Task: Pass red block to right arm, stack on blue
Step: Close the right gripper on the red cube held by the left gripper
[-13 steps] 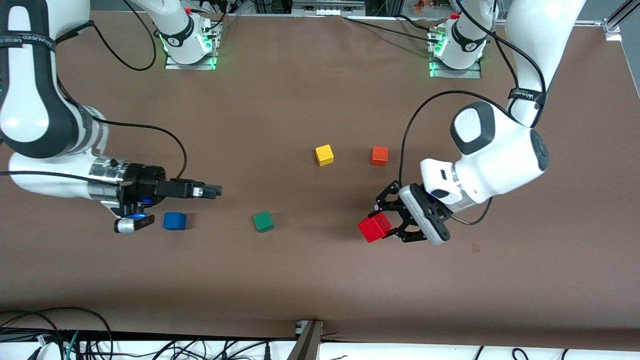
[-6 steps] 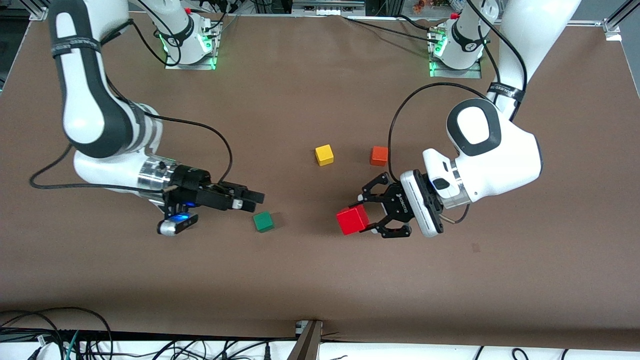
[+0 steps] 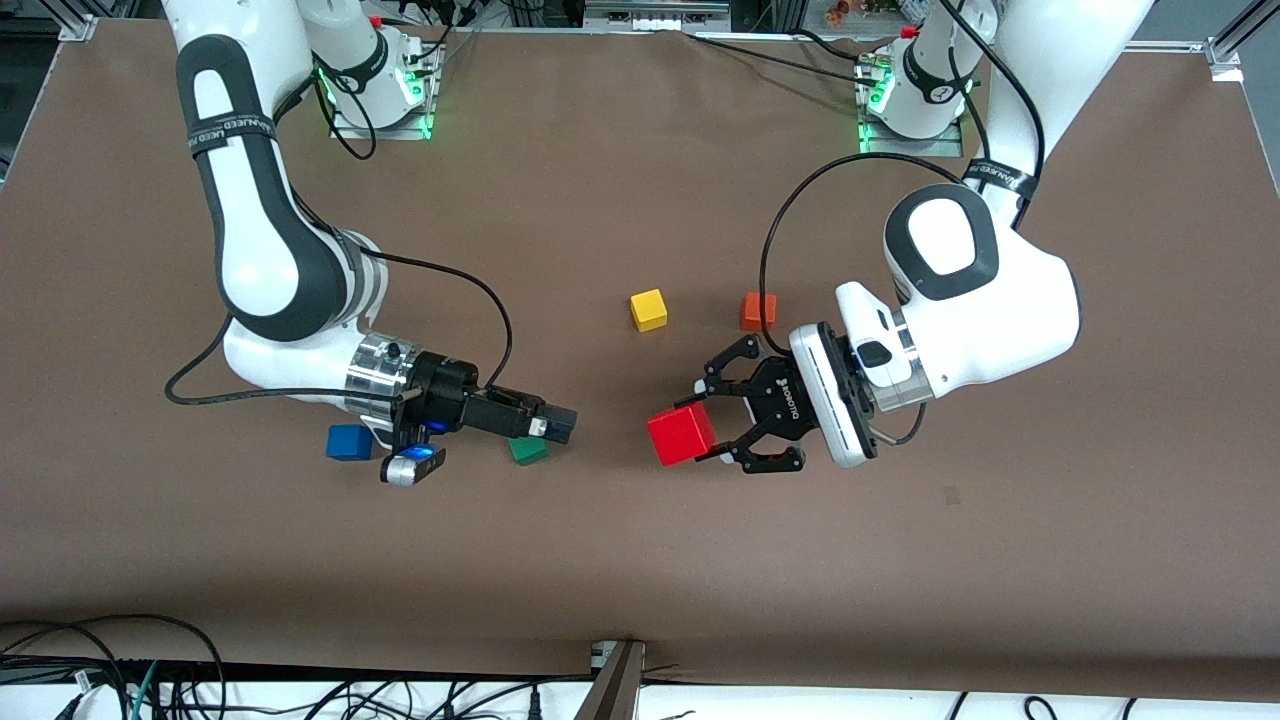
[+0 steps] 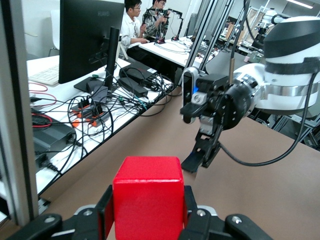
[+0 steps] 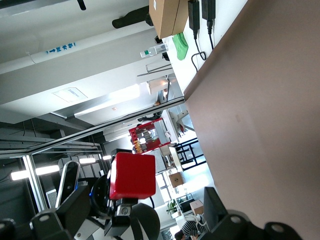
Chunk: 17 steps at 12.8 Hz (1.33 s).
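Two grippers are turned sideways toward each other above the middle of the table, pretty much lined up for a handover. The red block (image 3: 681, 434) is clamped between the fingers of the left gripper (image 3: 712, 425) and is held up off the brown table (image 3: 640, 560), out toward the right arm. The right gripper (image 3: 556, 423) is pointed at it with its slim black fingers spread as wide as they go, nothing gripped, and a clear gap is left between its tips and the red block. That gripper is hung right over the green cube (image 3: 527, 451), which is partly covered by it. The blue cube (image 3: 348, 442) is sat on the table toward the right arm's end, just beside the right wrist. A yellow cube (image 3: 648, 310) and an orange-red cube (image 3: 756, 311) are parked farther from the front camera.
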Tool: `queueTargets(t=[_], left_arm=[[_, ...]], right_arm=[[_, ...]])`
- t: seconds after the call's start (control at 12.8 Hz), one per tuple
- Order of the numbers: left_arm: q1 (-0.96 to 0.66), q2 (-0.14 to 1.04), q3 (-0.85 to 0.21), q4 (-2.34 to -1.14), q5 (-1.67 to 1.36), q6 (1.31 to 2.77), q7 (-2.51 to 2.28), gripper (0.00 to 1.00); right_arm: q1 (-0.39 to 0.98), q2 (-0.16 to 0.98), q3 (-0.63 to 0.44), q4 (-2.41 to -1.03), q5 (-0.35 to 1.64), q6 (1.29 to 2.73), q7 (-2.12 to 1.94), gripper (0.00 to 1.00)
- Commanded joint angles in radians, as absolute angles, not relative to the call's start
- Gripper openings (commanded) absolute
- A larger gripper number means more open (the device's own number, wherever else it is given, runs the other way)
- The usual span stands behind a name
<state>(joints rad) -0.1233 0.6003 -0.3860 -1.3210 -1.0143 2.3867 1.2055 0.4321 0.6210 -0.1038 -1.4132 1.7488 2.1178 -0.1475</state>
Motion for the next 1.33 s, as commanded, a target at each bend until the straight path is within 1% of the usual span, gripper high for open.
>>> queueTargets(t=[0.0, 0.23, 0.47, 0.63, 0.86, 1.02, 1.1, 1.17, 1.25], left_arm=[[-0.144, 0.647, -0.405, -1.273, -1.077, 2.399, 1.239, 0.00], [-0.182, 0.670, -0.405, -1.237, -1.074, 2.419, 1.253, 0.00], [-0.228, 0.681, -0.405, -1.215, -1.074, 2.491, 1.250, 0.00], [-0.235, 0.692, -0.405, -1.210, -1.072, 2.497, 1.252, 0.00], [-0.261, 0.721, -0.402, -1.163, -1.071, 2.531, 1.252, 0.00], [-0.261, 0.727, -0.397, -1.161, -1.071, 2.531, 1.258, 0.00], [-0.261, 0.730, -0.397, -1.160, -1.069, 2.531, 1.259, 0.00], [-0.261, 0.730, -0.397, -1.163, -1.069, 2.531, 1.262, 0.00], [-0.261, 0.730, -0.397, -1.163, -1.069, 2.531, 1.275, 0.00]], right_arm=[[0.433, 0.630, -0.106, -1.384, 1.770, 2.126, -0.172, 1.00], [0.454, 0.626, -0.106, -1.384, 1.792, 2.161, -0.172, 1.00], [0.479, 0.624, -0.106, -1.379, 1.793, 2.198, -0.193, 1.00], [0.483, 0.624, -0.106, -1.379, 1.802, 2.200, -0.195, 1.00], [0.488, 0.624, -0.106, -1.379, 1.809, 2.198, -0.195, 1.00], [0.488, 0.624, -0.107, -1.379, 1.809, 2.200, -0.196, 1.00], [0.488, 0.624, -0.107, -1.379, 1.809, 2.198, -0.196, 0.96], [0.486, 0.624, -0.107, -1.379, 1.809, 2.198, -0.196, 0.88], [0.486, 0.624, -0.107, -1.379, 1.809, 2.200, -0.195, 0.77]])
